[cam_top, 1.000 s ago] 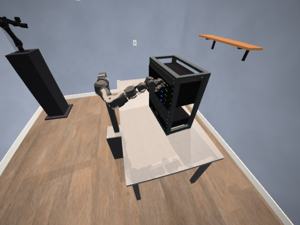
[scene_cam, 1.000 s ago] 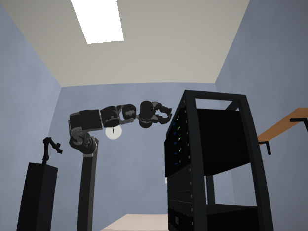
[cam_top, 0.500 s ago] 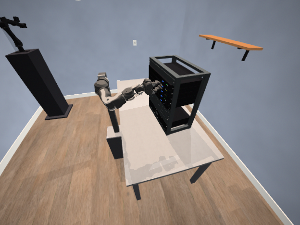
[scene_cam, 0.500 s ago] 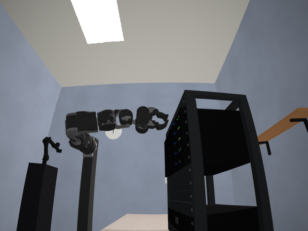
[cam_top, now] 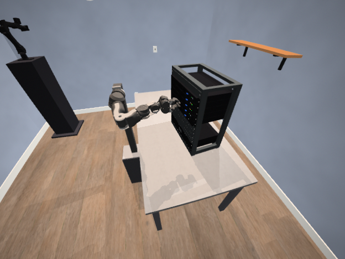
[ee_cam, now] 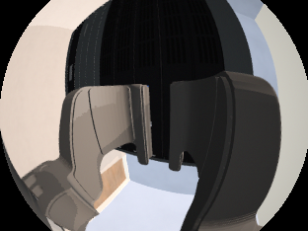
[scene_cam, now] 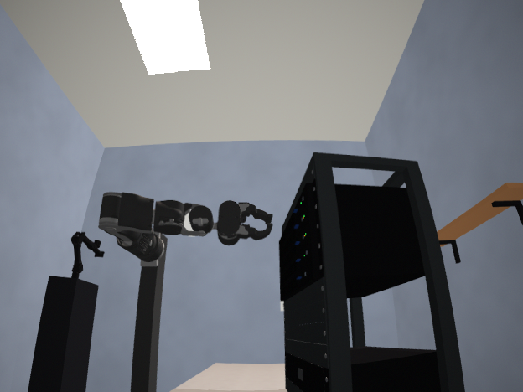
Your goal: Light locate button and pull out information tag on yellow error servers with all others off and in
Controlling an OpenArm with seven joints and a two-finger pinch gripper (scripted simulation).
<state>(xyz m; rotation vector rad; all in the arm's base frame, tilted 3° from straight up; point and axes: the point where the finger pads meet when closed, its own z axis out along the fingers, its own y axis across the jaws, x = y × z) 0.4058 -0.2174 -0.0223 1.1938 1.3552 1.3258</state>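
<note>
The black server rack [cam_top: 229, 111] [scene_cam: 333, 253] stands upright on the pale table [cam_top: 181, 172] [scene_cam: 236, 375]. Its upper servers [cam_top: 189, 107] [scene_cam: 300, 240] show several blue lit locate buttons and small green lights. I cannot make out a yellow light or the information tags at this size. My gripper [cam_top: 177, 102] [scene_cam: 270, 223] [ee_cam: 162, 126] is shut with only a narrow slit between the fingertips and holds nothing. It hangs level with the upper servers, a short gap in front of the rack's face. In the wrist view the dark rack front [ee_cam: 172, 40] fills the space behind the fingers.
The arm stands on a post and pedestal [cam_top: 132, 164] at the table's left edge. A black pillar [cam_top: 41, 94] [scene_cam: 59, 332] with a small arm on top stands at the far left. An orange wall shelf [cam_top: 264, 48] [scene_cam: 477, 210] hangs behind the rack.
</note>
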